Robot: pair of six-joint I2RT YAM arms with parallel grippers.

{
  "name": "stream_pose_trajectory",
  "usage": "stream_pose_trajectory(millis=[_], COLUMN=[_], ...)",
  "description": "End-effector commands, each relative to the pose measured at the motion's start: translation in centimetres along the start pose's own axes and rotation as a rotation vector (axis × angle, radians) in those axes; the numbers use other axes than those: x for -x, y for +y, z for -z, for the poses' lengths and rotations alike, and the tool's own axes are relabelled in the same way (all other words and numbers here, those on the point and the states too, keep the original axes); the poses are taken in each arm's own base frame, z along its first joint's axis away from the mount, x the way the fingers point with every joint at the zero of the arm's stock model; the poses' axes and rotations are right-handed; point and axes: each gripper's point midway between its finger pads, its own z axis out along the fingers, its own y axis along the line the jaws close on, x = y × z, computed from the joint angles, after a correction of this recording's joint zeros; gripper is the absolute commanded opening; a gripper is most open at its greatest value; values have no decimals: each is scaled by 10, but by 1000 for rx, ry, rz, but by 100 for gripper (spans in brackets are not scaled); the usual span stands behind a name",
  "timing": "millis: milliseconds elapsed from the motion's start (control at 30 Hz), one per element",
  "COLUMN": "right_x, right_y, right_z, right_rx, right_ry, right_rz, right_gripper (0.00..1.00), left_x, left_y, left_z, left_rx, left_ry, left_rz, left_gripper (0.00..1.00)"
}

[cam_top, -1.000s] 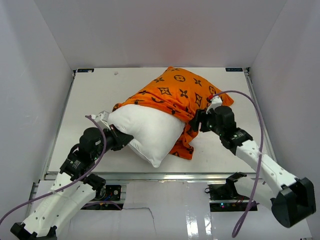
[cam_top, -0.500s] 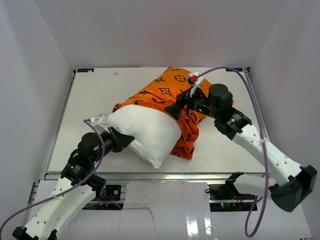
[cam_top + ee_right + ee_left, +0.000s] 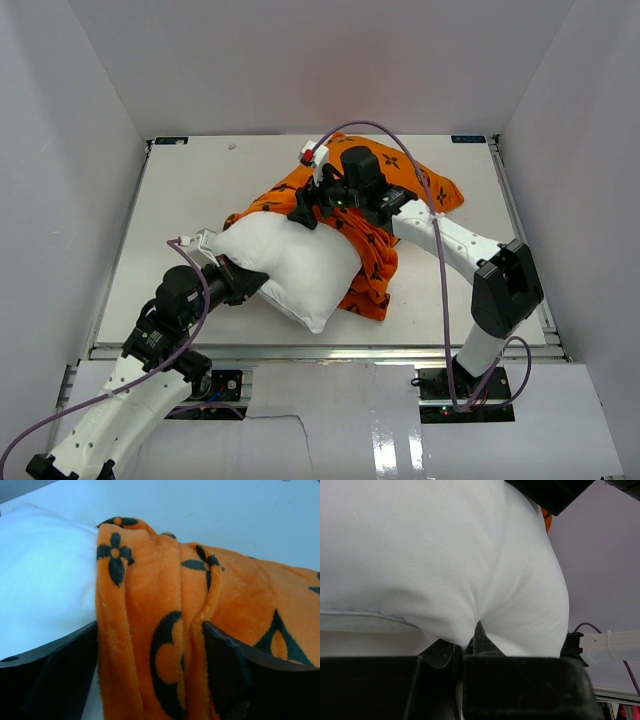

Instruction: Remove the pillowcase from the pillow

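The white pillow [image 3: 300,265] lies mid-table, its near half bare. The orange pillowcase [image 3: 372,268] with black motifs covers its far right half, bunched at the rim. My left gripper [image 3: 250,278] is shut on the pillow's near-left edge; the left wrist view shows white pillow [image 3: 445,555] cloth pinched in the left gripper [image 3: 465,642]. My right gripper [image 3: 303,212] sits over the rim at the pillow's top. There the right gripper [image 3: 150,675] is open, its fingers straddling a thick fold of pillowcase [image 3: 250,595] next to the bare pillow [image 3: 45,570].
The white table [image 3: 190,190] is boxed in by white walls at the left, back and right. My right arm [image 3: 455,235] stretches across the pillowcase. Purple cables [image 3: 425,190] loop over both arms. A metal rail runs along the table's near edge [image 3: 320,350].
My right gripper has swung from the pillowcase's right side up and to the left, onto the bunched rim. The left gripper has kept its hold on the pillow edge.
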Motion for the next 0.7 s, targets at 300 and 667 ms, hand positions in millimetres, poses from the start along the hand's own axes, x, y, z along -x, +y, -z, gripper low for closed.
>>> stream_pose_trajectory(millis=[300,667], right_x=[18,-29], right_y=[-110,-245], right_z=[-23,40], right_rx=[-368,-780], right_ry=[-49,-2], right_rz=[29,-198], right_gripper=[26,8], left_x=[58,105], left_y=[-73,-62], left_z=[43,99], left_rx=[-194,-38], left_ry=[-170,-415], left_rz=[-29,13], left_gripper=[0,0])
